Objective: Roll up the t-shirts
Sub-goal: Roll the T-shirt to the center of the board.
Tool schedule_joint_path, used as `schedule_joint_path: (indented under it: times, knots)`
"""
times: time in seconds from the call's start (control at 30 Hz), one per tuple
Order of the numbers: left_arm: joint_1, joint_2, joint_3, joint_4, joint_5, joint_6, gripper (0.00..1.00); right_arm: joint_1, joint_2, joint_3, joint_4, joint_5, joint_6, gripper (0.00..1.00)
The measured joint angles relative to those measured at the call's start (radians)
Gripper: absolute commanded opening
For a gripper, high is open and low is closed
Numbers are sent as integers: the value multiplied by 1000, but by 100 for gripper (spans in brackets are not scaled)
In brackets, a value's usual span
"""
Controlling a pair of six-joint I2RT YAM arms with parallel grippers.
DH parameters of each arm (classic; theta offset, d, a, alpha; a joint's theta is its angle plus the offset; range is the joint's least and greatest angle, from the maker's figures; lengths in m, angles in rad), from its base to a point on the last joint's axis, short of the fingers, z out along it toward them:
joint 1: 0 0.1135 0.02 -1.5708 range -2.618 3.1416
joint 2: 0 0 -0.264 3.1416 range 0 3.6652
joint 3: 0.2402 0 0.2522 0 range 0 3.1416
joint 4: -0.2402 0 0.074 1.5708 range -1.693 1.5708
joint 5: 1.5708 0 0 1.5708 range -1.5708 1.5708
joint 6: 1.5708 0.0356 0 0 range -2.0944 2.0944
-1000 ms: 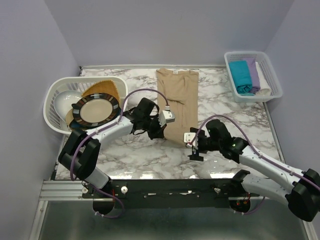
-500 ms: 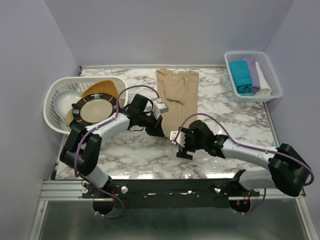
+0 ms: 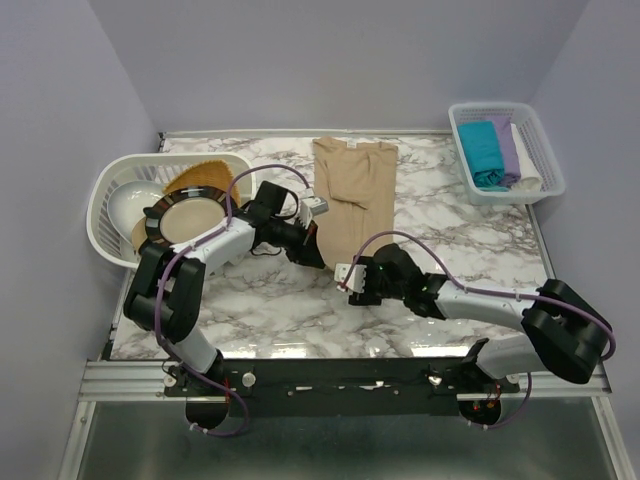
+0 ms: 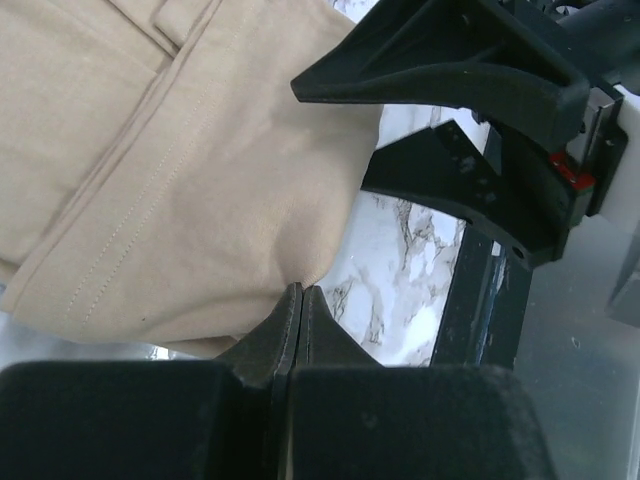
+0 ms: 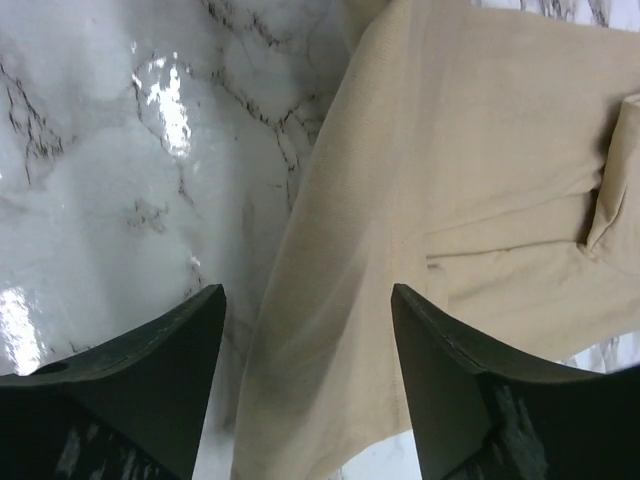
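The beige t-shirt (image 3: 355, 190) lies folded into a long strip down the middle of the marble surface (image 3: 450, 230). Its far end is close to the back edge and its near end reaches the two claws. Bare marble spreads to the right of the strip and along the front edge.

Both arms crowd the near end. The left claw (image 4: 297, 295) has its fingers pressed together, tips right against the shirt's near corner. I cannot tell whether any cloth is caught between them. The right claw (image 5: 305, 295) hangs just beside it with fingers apart, straddling the shirt's near edge: one finger over marble, the other over cloth.

A white lattice basket (image 3: 105, 215) fills the left side, touching the left arm's reach. It holds a black-rimmed plate (image 3: 190, 222) and a white bowl (image 3: 125, 205). A second basket (image 3: 545, 150) sits in the far right corner, well apart, with a teal t-shirt (image 3: 483, 150) and a lilac t-shirt (image 3: 507, 145) inside.
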Motion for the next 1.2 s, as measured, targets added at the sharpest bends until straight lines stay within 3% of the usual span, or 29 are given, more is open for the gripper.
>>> schedule_joint_path:
  times: [0.13, 0.17, 0.2, 0.3, 0.33, 0.47, 0.57, 0.73, 0.87, 1.2]
  knots:
    - [5, 2, 2, -26, 3, 25, 0, 0, -2, -52, 31, 13, -45, 47]
    - [6, 2, 2, -31, 3, 30, 0, 0, -4, -69, 35, 13, -60, 36]
    - [9, 2, 2, -37, 3, 34, 0, 0, -4, -79, 34, 14, -63, 31]
    - [17, 0, 2, -58, 0, 58, 19, 0, -12, -105, 34, 14, -92, 20]
    - [19, -2, 2, -65, -5, 69, 32, 0, -21, -111, 34, 14, -101, 16]
    - [22, -58, -37, -76, -57, 125, 48, 0, -80, -124, 14, 15, -130, 7]
    - [18, -197, -138, -66, -126, 201, 56, 0, -153, -127, -29, 8, -145, 3]
    - [-31, -532, -370, 43, -254, 335, 79, -2, -204, -126, -93, -5, -144, 1]
    - [-193, -763, -599, 212, -393, 495, 80, -4, -207, -126, -161, -17, -136, 1]
    - [-484, -662, -720, 522, -663, 618, 78, -39, -214, -115, -243, -72, -56, 0]
